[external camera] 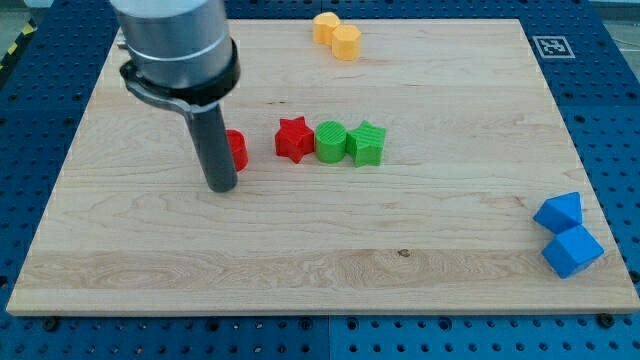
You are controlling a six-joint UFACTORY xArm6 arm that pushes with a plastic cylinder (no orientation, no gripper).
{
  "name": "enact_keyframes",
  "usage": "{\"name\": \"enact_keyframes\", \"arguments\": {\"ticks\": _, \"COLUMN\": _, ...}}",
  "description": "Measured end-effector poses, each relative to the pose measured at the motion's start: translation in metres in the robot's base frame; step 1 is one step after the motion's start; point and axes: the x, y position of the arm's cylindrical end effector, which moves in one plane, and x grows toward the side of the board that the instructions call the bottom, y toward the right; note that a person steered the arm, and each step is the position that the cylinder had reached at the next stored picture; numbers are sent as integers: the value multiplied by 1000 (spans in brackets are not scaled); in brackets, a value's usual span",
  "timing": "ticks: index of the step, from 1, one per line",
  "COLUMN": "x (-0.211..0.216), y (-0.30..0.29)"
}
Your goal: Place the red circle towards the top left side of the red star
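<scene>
The red circle [237,149] lies left of centre on the wooden board, partly hidden behind my rod. My tip [221,187] rests on the board just below and to the left of the red circle, touching or nearly touching it. The red star [293,139] sits a short gap to the right of the red circle, at about the same height in the view. A green circle [330,141] touches the star's right side, and a green star [367,143] follows it in the same row.
Two yellow blocks [337,35] sit together at the view's top centre. Two blue blocks [566,232] sit at the view's lower right near the board's edge [610,290]. The arm's grey body [175,45] hides the board's upper left.
</scene>
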Motion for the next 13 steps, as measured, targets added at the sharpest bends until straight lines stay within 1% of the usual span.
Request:
{"name": "enact_keyframes", "arguments": {"ticks": 1, "x": -23, "y": 5}}
{"name": "enact_keyframes", "arguments": {"ticks": 2, "x": -23, "y": -1}}
{"name": "enact_keyframes", "arguments": {"ticks": 3, "x": -25, "y": -32}}
{"name": "enact_keyframes", "arguments": {"ticks": 4, "x": -48, "y": -39}}
{"name": "enact_keyframes", "arguments": {"ticks": 7, "x": -48, "y": -4}}
{"name": "enact_keyframes", "arguments": {"ticks": 11, "x": -49, "y": 0}}
{"name": "enact_keyframes", "arguments": {"ticks": 13, "x": -37, "y": 0}}
